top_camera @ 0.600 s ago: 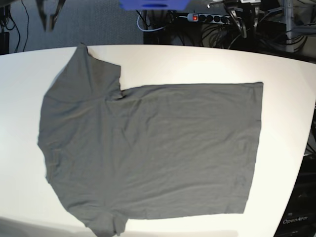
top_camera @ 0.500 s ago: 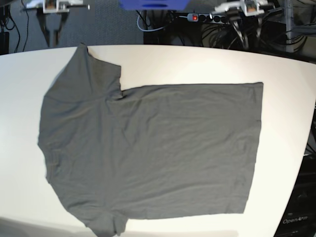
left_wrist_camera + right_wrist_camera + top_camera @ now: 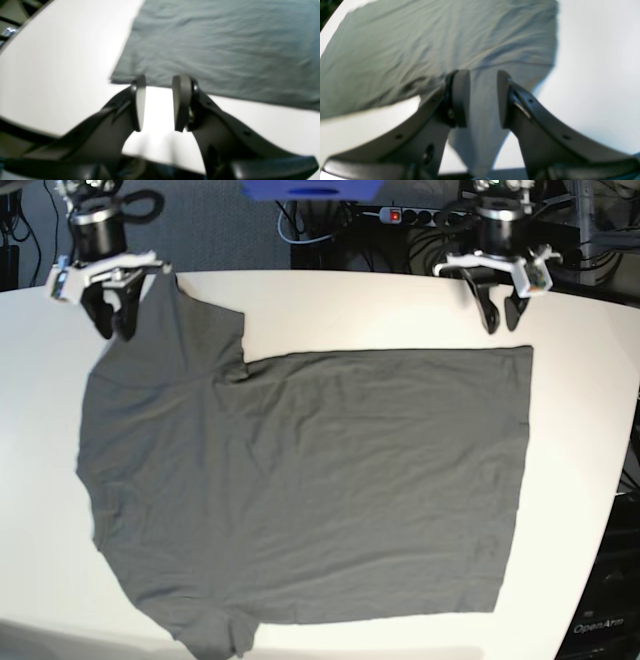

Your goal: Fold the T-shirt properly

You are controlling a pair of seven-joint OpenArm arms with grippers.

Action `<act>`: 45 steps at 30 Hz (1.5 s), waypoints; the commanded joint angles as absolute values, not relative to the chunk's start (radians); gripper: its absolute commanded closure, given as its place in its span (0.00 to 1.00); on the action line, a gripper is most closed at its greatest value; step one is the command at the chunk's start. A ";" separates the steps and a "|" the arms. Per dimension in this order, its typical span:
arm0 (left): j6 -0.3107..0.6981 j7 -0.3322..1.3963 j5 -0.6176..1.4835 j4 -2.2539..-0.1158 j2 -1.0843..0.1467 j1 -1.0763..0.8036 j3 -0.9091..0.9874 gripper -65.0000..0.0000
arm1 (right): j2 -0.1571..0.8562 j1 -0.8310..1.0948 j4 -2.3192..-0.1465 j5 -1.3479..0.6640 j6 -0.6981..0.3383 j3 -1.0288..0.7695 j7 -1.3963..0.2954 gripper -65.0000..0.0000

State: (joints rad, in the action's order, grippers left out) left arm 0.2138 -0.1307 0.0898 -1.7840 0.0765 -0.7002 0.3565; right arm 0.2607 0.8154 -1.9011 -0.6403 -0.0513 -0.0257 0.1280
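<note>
The dark grey T-shirt (image 3: 300,480) lies spread flat on the white table (image 3: 380,310), sleeves toward the left and hem toward the right. My left gripper (image 3: 500,326) hangs at the far side, just behind the hem's far corner. In the left wrist view the left gripper (image 3: 161,78) is open and empty, with the T-shirt (image 3: 225,37) corner right beyond its tips. My right gripper (image 3: 113,330) hovers at the far sleeve. In the right wrist view the right gripper (image 3: 482,75) is open above the sleeve of the T-shirt (image 3: 420,37), holding nothing.
Behind the table's far edge are a power strip (image 3: 415,217) with a red switch, tangled cables and a blue object (image 3: 310,188). The table's curved right edge (image 3: 612,510) runs close to the hem. Bare white table surrounds the shirt.
Both arms have come down from the far side into the base view, toward the shirt's far edge. The shirt itself has not moved.
</note>
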 commanded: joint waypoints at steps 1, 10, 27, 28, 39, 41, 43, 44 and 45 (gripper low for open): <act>0.222 -0.124 0.119 -1.821 0.056 -0.699 0.387 0.71 | 0.289 0.811 -1.923 -0.676 -0.070 -0.033 0.125 0.68; 0.430 0.134 0.163 -1.811 0.035 -0.558 0.581 0.71 | 0.440 0.650 -1.885 -1.132 -0.099 -0.038 -0.093 0.65; 0.510 0.131 0.154 -1.742 0.044 -0.515 0.713 0.71 | 0.446 0.544 -1.537 -1.397 -0.242 -0.191 -0.300 0.65; 0.510 0.131 0.154 -1.742 0.044 -0.516 0.713 0.71 | 0.446 0.545 -1.524 -1.397 -0.242 -0.206 -0.305 0.65; 0.510 0.128 0.156 -1.745 0.044 -0.544 0.714 0.71 | 0.409 0.487 -1.419 -1.395 -0.285 -0.269 -0.476 0.65; 0.510 0.128 0.156 -1.750 0.044 -0.547 0.714 0.71 | 0.409 0.461 -1.395 -1.395 -0.349 -0.269 -0.516 0.65; 0.510 0.128 0.156 -1.750 0.044 -0.547 0.737 0.71 | 0.409 0.432 -1.356 -1.395 -0.377 -0.272 -0.562 0.65; 0.510 0.128 0.156 -1.750 0.045 -0.542 0.748 0.71 | 0.409 0.418 -1.337 -1.395 -0.380 -0.272 -0.575 0.65; 0.510 0.128 0.156 -1.750 0.045 -0.542 0.756 0.71 | 0.409 0.409 -1.319 -1.395 -0.380 -0.272 -0.581 0.65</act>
State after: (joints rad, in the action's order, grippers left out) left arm 0.5125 0.1535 0.1394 -1.7294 0.0525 -0.5426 0.7498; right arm 0.3897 0.4076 -1.3079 -1.3750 -0.3679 -0.2623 -0.5873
